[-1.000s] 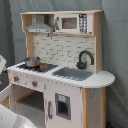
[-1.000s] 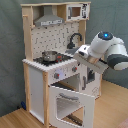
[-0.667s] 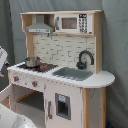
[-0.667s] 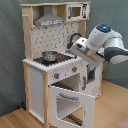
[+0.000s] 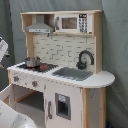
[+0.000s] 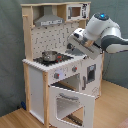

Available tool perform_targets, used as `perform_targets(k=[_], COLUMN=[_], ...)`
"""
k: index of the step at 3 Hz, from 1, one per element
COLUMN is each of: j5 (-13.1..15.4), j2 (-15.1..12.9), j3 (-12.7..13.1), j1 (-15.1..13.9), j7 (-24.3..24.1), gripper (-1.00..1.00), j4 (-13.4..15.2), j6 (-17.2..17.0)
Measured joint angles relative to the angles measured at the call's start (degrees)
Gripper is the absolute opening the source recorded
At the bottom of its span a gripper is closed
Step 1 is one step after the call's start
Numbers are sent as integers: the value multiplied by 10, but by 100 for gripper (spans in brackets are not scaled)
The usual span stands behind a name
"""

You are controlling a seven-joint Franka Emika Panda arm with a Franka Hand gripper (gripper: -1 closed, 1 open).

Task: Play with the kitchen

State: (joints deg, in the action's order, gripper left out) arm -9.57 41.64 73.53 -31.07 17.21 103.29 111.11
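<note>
I am hanging over the kitchen [image 6: 55, 70] near its faucet [image 5: 85, 57]; my hand is open. Swinging lower risks clipping the faucet.

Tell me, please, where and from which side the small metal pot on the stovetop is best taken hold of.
Probably by the rim of the pot, from straight above. It stands upright and open-topped on the stovetop, so one finger could go inside the wall and one outside. The hood overhangs it, so the arm would likely need to enter from the kitchen's front.
</note>
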Motion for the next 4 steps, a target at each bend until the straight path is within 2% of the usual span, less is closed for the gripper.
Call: perform_targets(k=[1, 2, 3, 4], j5=[-8, -8, -9, -9], j2=[-48, -96, -128, -150], j3=[6, 7, 30, 66], j1=[-16, -48, -91, -138], j7=[-1, -11, -27, -35], gripper=[100, 100, 100, 100], j4=[-24, -27, -53, -79], j6=[-3, -3, -3, -3])
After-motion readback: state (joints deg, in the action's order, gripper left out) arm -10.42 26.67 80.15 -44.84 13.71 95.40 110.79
